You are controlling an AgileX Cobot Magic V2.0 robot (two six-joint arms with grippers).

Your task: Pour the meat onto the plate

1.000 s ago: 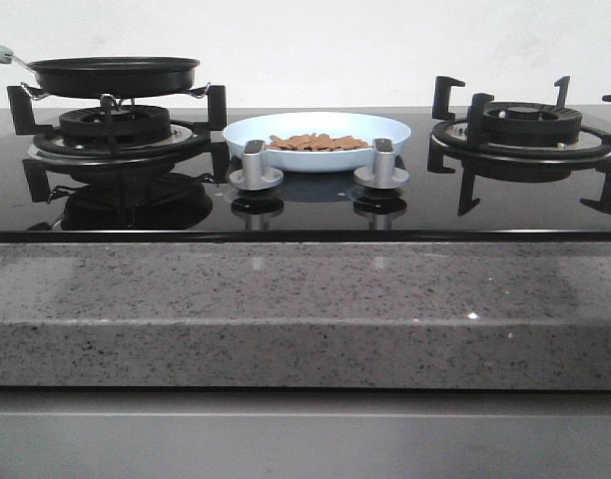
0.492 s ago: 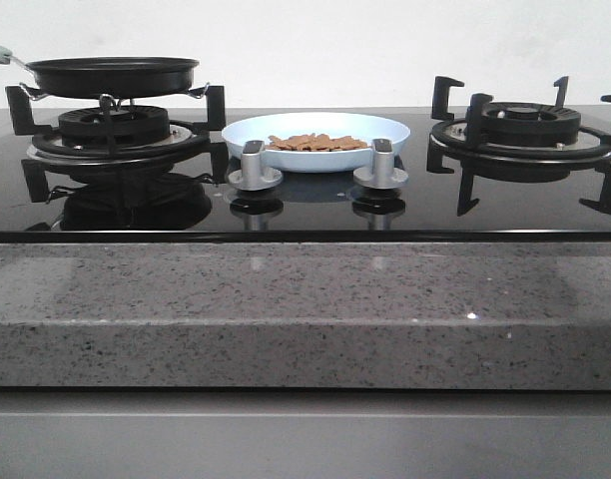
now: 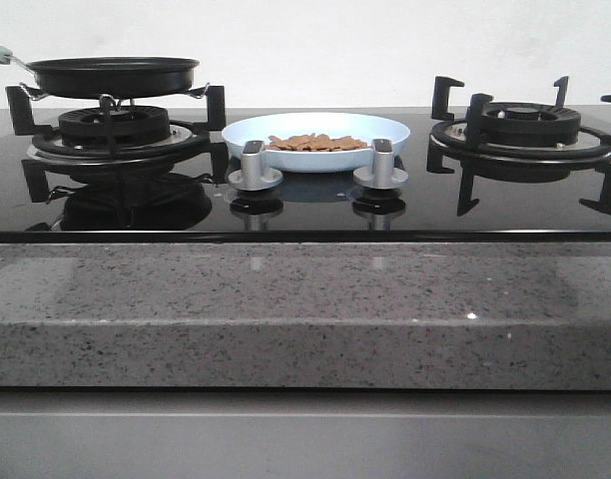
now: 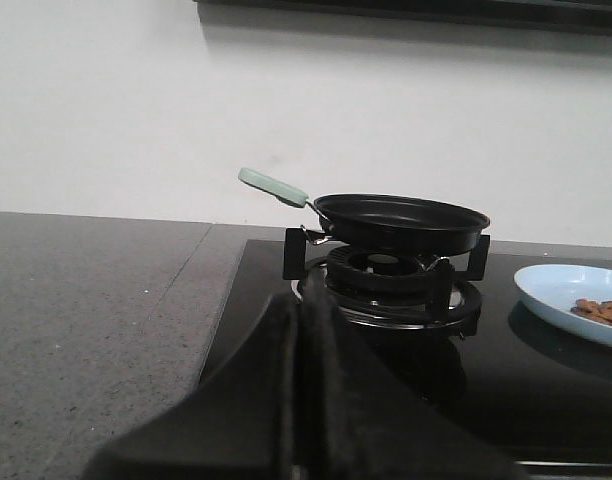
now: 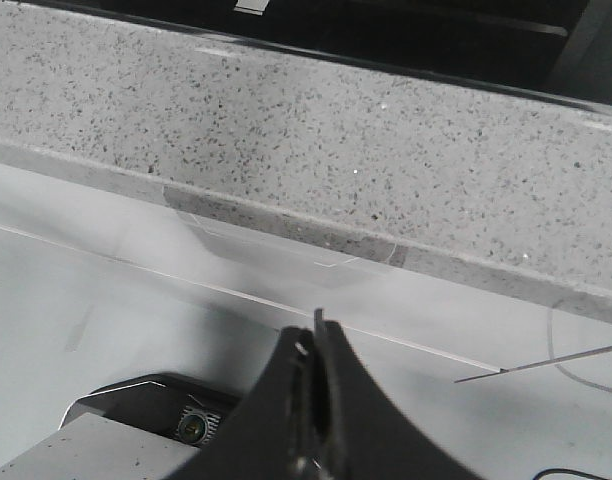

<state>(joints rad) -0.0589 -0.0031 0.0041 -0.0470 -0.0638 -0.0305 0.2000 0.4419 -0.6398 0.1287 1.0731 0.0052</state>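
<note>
No readable writing or brand marks. Meat point(image 3: 316, 143) lies heaped in the pale blue plate point(image 3: 286, 158) at the black glass hob's point(image 3: 305, 212) centre, behind two knobs point(image 3: 256, 167). Black pan point(image 3: 113, 75) sits on the hob's left burner. Speckled grey stone tabletop point(image 3: 305, 309); white wall. Left gripper point(image 4: 297, 330) and right gripper point(image 5: 314, 345): jaws closed, empty.

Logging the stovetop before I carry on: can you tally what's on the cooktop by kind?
Black cast-iron gas burners: 2
Silver control knobs: 2
Black frying pan with pale green handle: 1
Round pale blue plate: 1
Heap of orange-brown meat pieces: 1
Total: 7
</note>
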